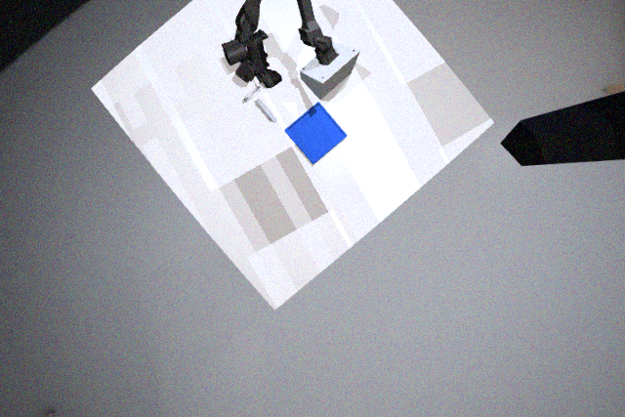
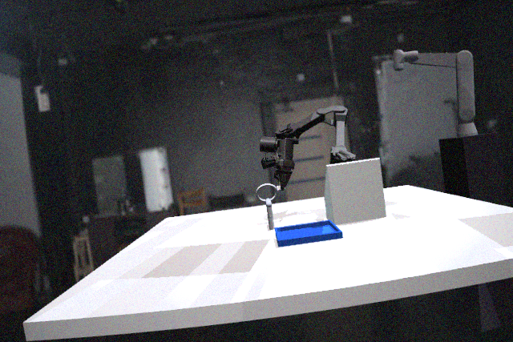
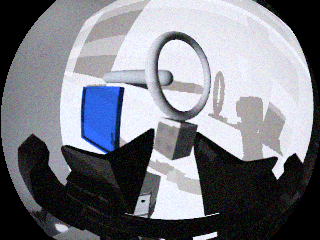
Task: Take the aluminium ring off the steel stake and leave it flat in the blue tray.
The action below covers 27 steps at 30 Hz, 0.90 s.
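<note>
In the exterior view, a white table (image 1: 398, 149) (image 2: 331, 271) (image 3: 240, 45) spreads across six o'clock. A wooden chair (image 2: 192, 200) stands at eight o'clock, nearer the centre than a pale stool (image 2: 75, 253). Toward three, a grey mechanical arm (image 2: 466, 86) stands on a dark cabinet (image 2: 482, 164), before a pale door (image 2: 418, 102).

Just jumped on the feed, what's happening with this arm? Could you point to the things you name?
The gripper (image 2: 283, 187) (image 3: 174, 134) is shut on the tab (image 3: 176, 137) of the ring (image 2: 265, 191) (image 3: 178, 76), holding it upright in the air. In the exterior view the ring looks to be up around the stake's (image 1: 265, 109) (image 2: 270, 215) (image 3: 137, 77) top; I can't tell whether it is fully clear. It isn't in the tray (image 1: 315, 134) (image 2: 309, 234) (image 3: 101, 118) yet.
</note>
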Tool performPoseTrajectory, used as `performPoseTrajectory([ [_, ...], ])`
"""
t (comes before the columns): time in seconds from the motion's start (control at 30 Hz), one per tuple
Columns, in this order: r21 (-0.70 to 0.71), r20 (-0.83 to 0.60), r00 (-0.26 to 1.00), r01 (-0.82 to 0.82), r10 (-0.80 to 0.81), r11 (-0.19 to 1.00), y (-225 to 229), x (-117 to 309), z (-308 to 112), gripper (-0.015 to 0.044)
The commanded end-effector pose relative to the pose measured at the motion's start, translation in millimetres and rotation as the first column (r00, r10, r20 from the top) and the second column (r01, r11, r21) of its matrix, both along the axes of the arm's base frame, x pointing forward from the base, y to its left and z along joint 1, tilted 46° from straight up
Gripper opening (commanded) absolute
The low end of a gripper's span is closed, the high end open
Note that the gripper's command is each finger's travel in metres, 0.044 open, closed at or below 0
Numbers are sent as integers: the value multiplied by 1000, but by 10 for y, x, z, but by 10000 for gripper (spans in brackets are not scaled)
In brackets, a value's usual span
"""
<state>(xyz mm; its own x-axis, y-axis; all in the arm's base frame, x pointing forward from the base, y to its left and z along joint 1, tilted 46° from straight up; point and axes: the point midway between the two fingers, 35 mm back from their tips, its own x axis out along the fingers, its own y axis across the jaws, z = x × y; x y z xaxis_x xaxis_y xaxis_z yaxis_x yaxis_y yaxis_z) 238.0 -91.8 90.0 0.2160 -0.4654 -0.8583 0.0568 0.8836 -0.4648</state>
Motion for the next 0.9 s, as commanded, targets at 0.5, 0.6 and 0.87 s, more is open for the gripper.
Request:
performPoseTrajectory([
  [0.5, -3, 10, 1000, 1, -1, 1000, 220, 26, 234, 0],
  [0.6, -3, 10, 1000, 1, -1, 1000, 254, 23, 270, 0],
  [0.87, -3, 11, 1000, 1, -1, 1000, 247, 126, 294, 0],
])
